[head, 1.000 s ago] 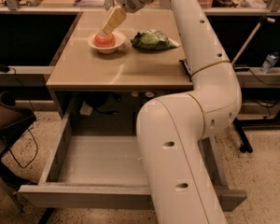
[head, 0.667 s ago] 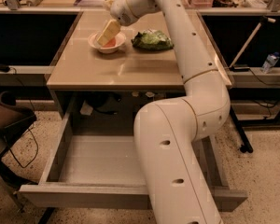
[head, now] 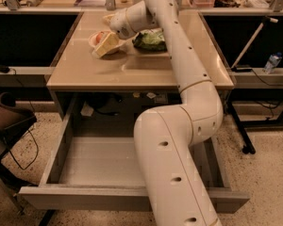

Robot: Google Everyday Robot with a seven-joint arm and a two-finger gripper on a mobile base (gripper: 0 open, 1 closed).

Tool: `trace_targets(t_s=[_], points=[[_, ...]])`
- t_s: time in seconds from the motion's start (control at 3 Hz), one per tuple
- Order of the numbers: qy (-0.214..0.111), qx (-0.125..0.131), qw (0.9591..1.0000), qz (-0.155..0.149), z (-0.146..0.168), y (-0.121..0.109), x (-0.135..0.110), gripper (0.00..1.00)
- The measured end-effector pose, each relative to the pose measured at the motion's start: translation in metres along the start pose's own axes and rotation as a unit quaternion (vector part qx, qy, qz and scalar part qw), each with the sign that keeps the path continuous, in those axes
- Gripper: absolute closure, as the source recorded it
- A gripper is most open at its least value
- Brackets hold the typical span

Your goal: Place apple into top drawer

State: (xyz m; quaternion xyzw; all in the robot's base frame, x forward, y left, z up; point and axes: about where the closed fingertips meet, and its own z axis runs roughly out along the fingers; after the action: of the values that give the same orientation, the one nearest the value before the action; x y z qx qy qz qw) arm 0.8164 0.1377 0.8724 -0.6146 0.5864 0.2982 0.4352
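Item: apple (head: 100,36), red-orange, lying in white bowl (head: 92,42) at the far left of the counter (head: 132,72), just beside green bag (head: 151,40).
Handling, judged: firm, smooth, moderately light, prone to roll; take across its widest part.
Claw (head: 106,45): at the bowl, against the apple; wide apart.
Top drawer (head: 85,199): pulled open below.
Writing: none legible.

Gripper (head: 105,45) at white bowl (head: 91,40), top drawer (head: 102,163) open
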Motion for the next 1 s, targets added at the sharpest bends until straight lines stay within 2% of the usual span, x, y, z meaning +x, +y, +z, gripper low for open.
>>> trace_targets(t_s=[0.33,0.67,1.0], points=[[0.007,0.068,0.9977,0.007,-0.013,-0.032,-0.009,0.0],[0.043,0.231,0.972,0.003,-0.061,-0.099,-0.046,0.0],[0.048,0.295,0.9543,0.005,-0.084,-0.122,-0.059,0.0]])
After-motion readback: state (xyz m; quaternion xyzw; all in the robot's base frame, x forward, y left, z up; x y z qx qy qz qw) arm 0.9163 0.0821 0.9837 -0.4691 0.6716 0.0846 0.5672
